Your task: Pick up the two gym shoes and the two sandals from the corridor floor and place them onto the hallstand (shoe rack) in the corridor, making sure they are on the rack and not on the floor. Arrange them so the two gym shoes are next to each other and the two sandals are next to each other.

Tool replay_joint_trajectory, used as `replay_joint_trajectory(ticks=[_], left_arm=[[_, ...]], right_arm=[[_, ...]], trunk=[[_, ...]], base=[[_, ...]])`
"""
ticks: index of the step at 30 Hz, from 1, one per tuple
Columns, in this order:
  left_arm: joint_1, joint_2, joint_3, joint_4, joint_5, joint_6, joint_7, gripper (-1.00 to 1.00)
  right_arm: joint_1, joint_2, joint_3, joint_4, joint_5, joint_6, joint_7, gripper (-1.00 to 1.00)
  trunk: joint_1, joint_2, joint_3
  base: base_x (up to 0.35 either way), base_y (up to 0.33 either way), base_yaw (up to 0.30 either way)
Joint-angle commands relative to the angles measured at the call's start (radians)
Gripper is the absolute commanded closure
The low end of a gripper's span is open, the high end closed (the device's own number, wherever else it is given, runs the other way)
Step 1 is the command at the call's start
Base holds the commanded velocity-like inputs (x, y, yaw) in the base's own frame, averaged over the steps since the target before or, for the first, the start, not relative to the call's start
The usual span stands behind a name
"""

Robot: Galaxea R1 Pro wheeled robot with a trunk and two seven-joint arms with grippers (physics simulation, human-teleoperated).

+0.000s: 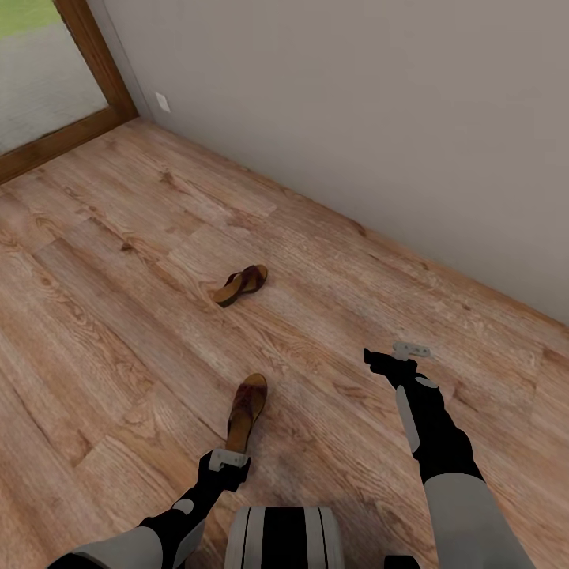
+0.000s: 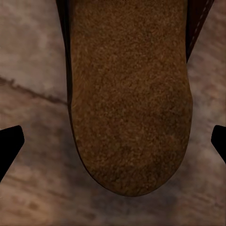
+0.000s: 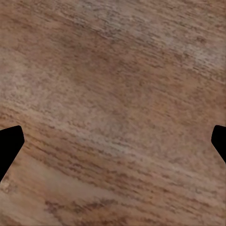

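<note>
Two sandals on the corridor floor, the near sandal under the left gripper.

The left gripper's fingers are spread wide on either side of the sandal's heel; it should descend straight, centred, and close across the sole edges. The far sandal lies tipped, well apart. The right gripper hangs open over bare planks.

1. Sandals — two on the floor: near sandal, its heel end between the left gripper's spread fingers; far sandal, well beyond those fingertips.
2. Grippers — two: left one, and right gripper, fingers apart over bare planks.
3. Walls — one grey wall.
</note>
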Motion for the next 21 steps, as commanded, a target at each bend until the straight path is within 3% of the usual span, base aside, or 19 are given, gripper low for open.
replay_joint_trajectory(ticks=[1,7,15,21], left_arm=[[-0.001,0.000,-0.004,0.002,0.011,-0.003,-0.006,-1.00],[-0.001,0.000,-0.004,0.002,0.011,-0.003,-0.006,-1.00],[-0.001,0.000,-0.004,0.002,0.011,-0.002,-0.006,-1.00],[-0.001,0.000,-0.004,0.002,0.012,-0.003,-0.006,-1.00]], right_arm=[[0.000,0.001,-0.002,-0.001,0.003,0.005,0.000,-1.00],[0.000,0.001,-0.003,-0.002,0.003,0.005,0.000,-1.00],[0.000,0.001,-0.003,-0.002,0.003,0.005,0.000,-1.00],[0.000,0.001,-0.003,-0.002,0.003,0.005,0.000,-1.00]], trunk=[[0.000,0.000,-0.001],[0.000,0.000,-0.001],[0.003,-0.002,-0.037],[0.003,-0.002,-0.044]], base=[[0.000,0.000,0.000],[0.000,0.000,0.000],[0.000,0.000,0.000],[0.000,0.000,0.000]])
